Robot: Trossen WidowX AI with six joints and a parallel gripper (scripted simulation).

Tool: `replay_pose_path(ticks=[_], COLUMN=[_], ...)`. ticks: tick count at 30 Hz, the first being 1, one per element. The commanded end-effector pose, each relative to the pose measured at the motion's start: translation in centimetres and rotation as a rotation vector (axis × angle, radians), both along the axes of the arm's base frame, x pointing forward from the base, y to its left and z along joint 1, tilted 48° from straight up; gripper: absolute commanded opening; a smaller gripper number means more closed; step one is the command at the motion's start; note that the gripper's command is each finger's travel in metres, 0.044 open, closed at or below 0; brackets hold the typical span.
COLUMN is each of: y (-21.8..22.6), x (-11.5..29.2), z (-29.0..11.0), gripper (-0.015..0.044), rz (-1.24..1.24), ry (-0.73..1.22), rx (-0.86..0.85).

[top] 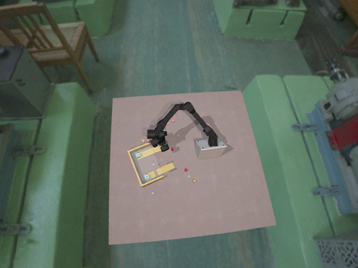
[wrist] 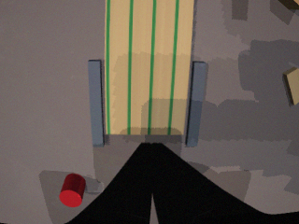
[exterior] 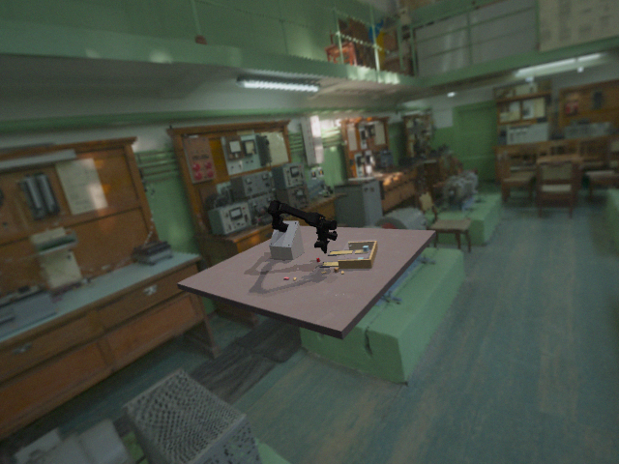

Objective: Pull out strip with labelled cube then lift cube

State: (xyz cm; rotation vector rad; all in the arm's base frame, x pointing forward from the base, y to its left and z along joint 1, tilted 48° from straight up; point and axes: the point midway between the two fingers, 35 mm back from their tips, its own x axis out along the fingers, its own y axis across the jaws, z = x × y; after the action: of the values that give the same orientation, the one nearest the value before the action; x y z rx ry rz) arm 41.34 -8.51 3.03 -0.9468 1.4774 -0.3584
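The green-striped strip (top: 150, 152) (exterior: 331, 264) (wrist: 140, 70) runs unbroken, as far as it shows, from a light-blue cube (top: 138, 154) inside the open-sided tray to beneath my gripper. The other strip (top: 165, 168) (exterior: 341, 252) has a gap before its short inner piece (top: 151, 174), which bears a second light-blue cube (top: 146, 176) (exterior: 366, 247). The cube labels are not readable. My gripper (top: 164, 148) (exterior: 323, 248) (wrist: 149, 152) is shut and empty, above the table just beyond the striped strip's outer end. Its fingertips appear centred on that end in the wrist view.
The tray's wooden wall (top: 152, 181) (exterior: 356, 263) encloses the cubes on three sides. Low blue-grey rails (wrist: 95, 103) (wrist: 196, 103) flank the striped strip's outer end. A red cylinder (top: 172, 149) (exterior: 318, 259) (wrist: 72, 190) stands close by. Another red piece (top: 186, 170) and an orange piece (top: 194, 181) lie farther off.
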Motion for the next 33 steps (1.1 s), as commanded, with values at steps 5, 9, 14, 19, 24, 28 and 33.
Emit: replay_pose_path(ticks=[5,9,14,19,24,28,33], y=[-1.1,-1.5,-2.1,-2.8,-3.4,-3.9,-4.5], x=[0.2,0.3,0.4,0.6,0.7,0.7,0.8], z=[-1.0,-1.5,-2.0,-2.6,-3.1,-3.5,-4.0], gripper=[0.0,0.0,0.0,0.0,0.0,0.0,0.0], rz=[-0.003,-0.003,-0.003,-0.003,-0.003,-0.003,-0.003], ry=[0.01,0.01,0.01,0.01,0.01,0.01,0.01], rx=[-0.003,-0.003,-0.003,-0.003,-0.004,-0.004,-0.005])
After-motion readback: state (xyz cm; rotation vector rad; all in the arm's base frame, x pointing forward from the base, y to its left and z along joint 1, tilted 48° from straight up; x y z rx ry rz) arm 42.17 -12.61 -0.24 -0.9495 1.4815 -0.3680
